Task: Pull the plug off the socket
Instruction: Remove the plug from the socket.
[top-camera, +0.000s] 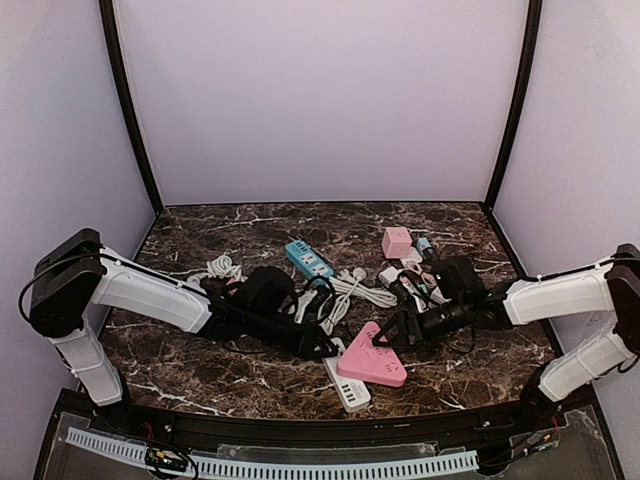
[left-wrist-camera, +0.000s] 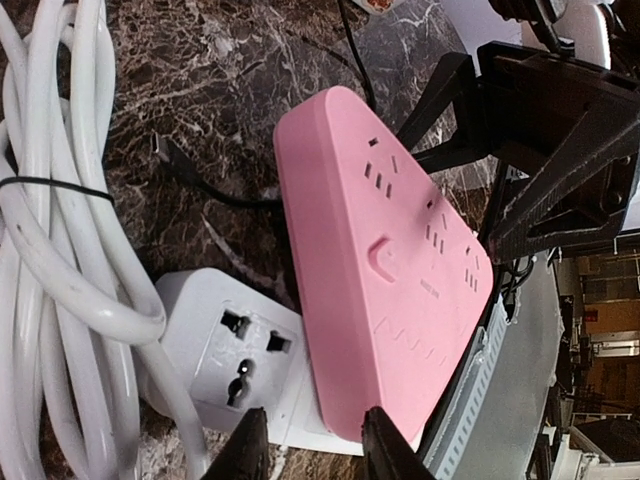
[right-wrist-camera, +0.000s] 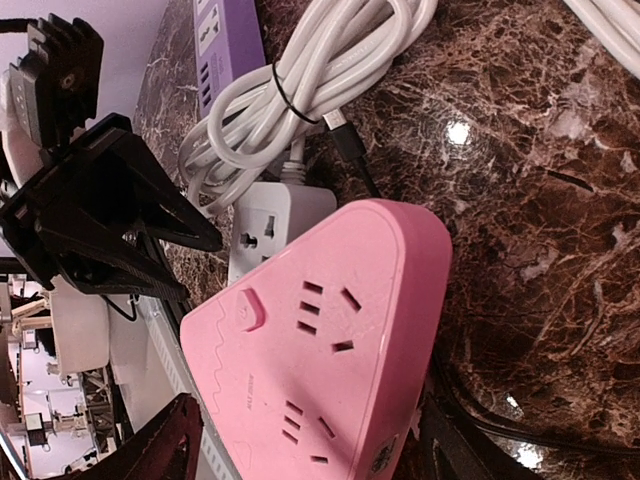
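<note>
Presently, the following conditions are observed:

- The pink power strip (top-camera: 372, 362), triangular in outline, is located near the front edge of the table (top-camera: 250, 225), between the two grippers; its sockets are turned upward.
- One corner of the pink power strip is rested on the white power strip (left-wrist-camera: 225, 350), which is laid flat beneath it; one socket face of the white power strip is exposed just beside the pink edge.
- The left gripper (left-wrist-camera: 312, 425) is held open, its fingers set moderately apart; the near corner of the pink power strip and the end of the white power strip are seen in the gap; nothing is clamped.
- The right gripper (right-wrist-camera: 310, 435) is spread wide; the near side of the pink power strip is framed between its fingers; contact cannot be confirmed from the views.
- The two grippers are pointed toward each other across the pink power strip.
- A black cord (left-wrist-camera: 215, 190) is routed over the table beside the far side of the pink power strip.
- A white cable bundle (left-wrist-camera: 60, 250), bound by a thin black tie, is laid just beside the white power strip.
- A plug seated in a socket cannot be made out in any view.
- A teal power strip (top-camera: 310, 260) and a pink cube (top-camera: 397, 241) are placed farther back on the table.
</note>
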